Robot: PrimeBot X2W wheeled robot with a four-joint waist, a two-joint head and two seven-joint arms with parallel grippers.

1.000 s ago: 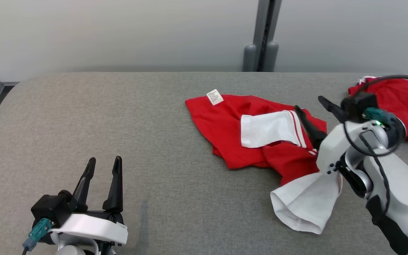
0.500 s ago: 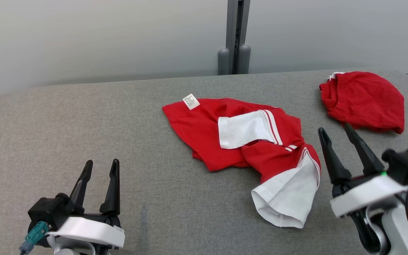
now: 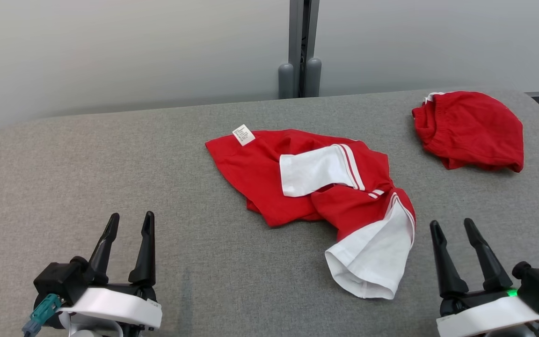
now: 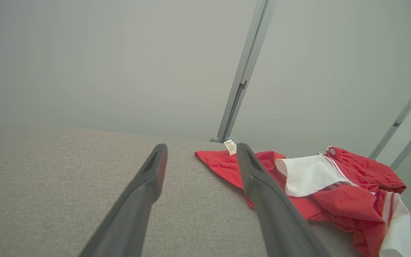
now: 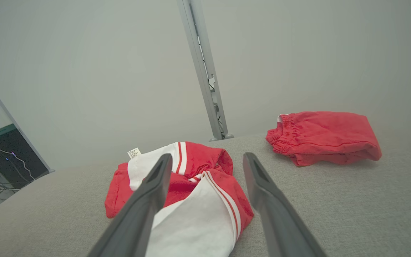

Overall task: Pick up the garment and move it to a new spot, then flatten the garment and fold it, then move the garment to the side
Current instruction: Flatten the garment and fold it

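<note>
Left gripper [image 3: 130,217]: near left, jaws spread wide, holding nothing. Right gripper [image 3: 452,224]: near right, equally wide and empty, just right of the white sleeve [image 3: 372,262]. The red-and-white garment [image 3: 255,173] lies crumpled at the centre of the grey padded table [image 3: 87,159], clear of both grippers, with the care label [image 3: 244,135] at its far-left corner. A second red garment [image 3: 473,131] lies bunched far right. A grey post [image 3: 299,47] stands beyond the far edge.
</note>
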